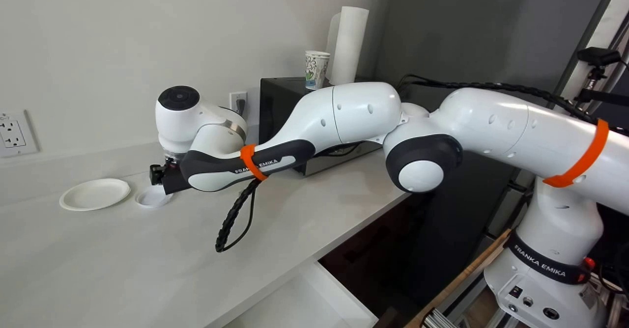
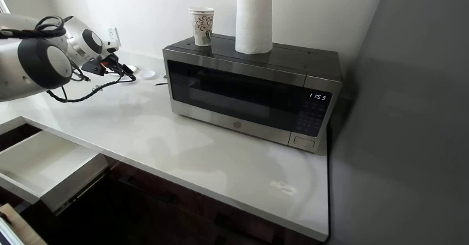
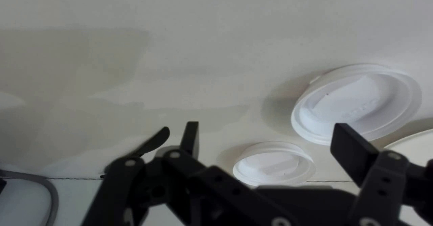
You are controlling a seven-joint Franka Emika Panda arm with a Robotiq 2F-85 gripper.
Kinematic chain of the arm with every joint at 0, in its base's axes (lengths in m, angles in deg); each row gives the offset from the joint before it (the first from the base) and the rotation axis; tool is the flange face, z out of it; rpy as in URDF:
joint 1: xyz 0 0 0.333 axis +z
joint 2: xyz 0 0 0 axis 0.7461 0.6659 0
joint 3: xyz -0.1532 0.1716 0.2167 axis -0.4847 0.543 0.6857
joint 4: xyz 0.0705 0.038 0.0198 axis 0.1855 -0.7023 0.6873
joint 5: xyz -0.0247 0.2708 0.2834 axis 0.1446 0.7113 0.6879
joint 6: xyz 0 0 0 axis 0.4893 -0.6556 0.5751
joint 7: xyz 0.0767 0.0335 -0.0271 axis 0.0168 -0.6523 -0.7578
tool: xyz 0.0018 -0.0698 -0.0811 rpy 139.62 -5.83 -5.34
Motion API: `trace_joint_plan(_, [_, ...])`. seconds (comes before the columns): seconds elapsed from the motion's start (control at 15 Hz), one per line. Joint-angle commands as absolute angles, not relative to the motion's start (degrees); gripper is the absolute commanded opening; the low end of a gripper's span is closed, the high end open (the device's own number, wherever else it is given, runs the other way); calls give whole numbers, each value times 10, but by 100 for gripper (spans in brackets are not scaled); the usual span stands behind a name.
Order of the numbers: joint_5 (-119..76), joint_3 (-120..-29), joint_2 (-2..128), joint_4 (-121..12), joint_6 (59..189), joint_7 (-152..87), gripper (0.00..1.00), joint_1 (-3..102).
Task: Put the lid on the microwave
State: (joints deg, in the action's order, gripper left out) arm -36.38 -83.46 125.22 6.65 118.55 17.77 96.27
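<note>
Two round white lids lie hollow side up on the white counter in the wrist view. The larger-looking lid (image 3: 355, 100) is beside the plate and also shows in an exterior view as a white lid (image 1: 151, 198). A smaller-looking lid (image 3: 270, 166) sits nearer the wall. My gripper (image 3: 265, 131) hangs over them, open, holding nothing; its right finger (image 3: 350, 146) overlaps the larger lid's edge in the picture. Between the fingers, the smaller lid appears beyond them. The microwave (image 2: 234, 98), dark with a steel front, stands away from the gripper; the arm partly hides the microwave (image 1: 280, 102) elsewhere.
A white plate (image 1: 96, 194) lies beside the larger lid, near the wall. Paper cups (image 2: 202, 26) and a paper towel roll (image 2: 254, 21) stand on the microwave. A thin black object (image 3: 154, 141) lies by the left finger. Below the counter, a drawer (image 2: 69, 171) is pulled out.
</note>
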Motion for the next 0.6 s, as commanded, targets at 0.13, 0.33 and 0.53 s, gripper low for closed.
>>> trace_joint_plan(0.13, [-368, -845, 1284, 91, 1200, 159, 100, 956])
trace_joint_plan(0.33, [-370, -847, 1289, 95, 1200, 144, 100, 959])
trace_joint_plan(0.53, [-370, -848, 1290, 97, 1192, 128, 100, 963])
